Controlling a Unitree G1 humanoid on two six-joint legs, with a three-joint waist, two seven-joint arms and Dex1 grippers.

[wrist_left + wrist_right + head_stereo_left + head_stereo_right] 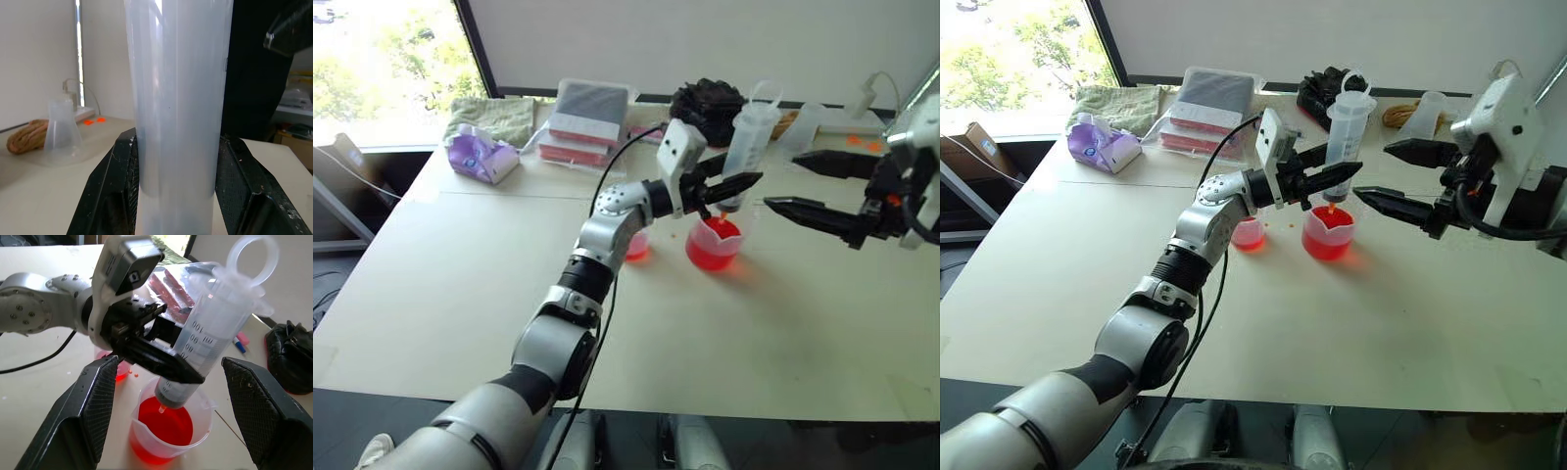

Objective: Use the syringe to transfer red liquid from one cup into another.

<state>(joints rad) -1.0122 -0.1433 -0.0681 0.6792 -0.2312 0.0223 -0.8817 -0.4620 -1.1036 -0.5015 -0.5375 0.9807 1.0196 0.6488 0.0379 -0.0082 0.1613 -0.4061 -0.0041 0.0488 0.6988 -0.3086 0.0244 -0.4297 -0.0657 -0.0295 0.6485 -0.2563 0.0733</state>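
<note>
My left gripper (1330, 177) is shut on the lower barrel of the clear syringe (1348, 132), which stands nearly upright with its ring-topped plunger up. The syringe's tip points down into the mouth of the spouted beaker (1328, 235), which holds the red liquid (164, 423). The smaller cup (1248, 235), with a little red liquid, stands just left of the beaker, partly behind my left forearm. My right gripper (1371, 170) is open just to the right of the syringe, pointing at it without touching. In the left wrist view the barrel (178, 98) sits between the black fingers (110, 186).
At the table's back stand a purple tissue pack (481, 157), a green towel (494, 117), a stack of flat red boxes (587, 117), a black bundle (707, 103), a clear flask (1426, 116) and a coil of rope (1395, 116). The near half of the table (460, 294) is bare.
</note>
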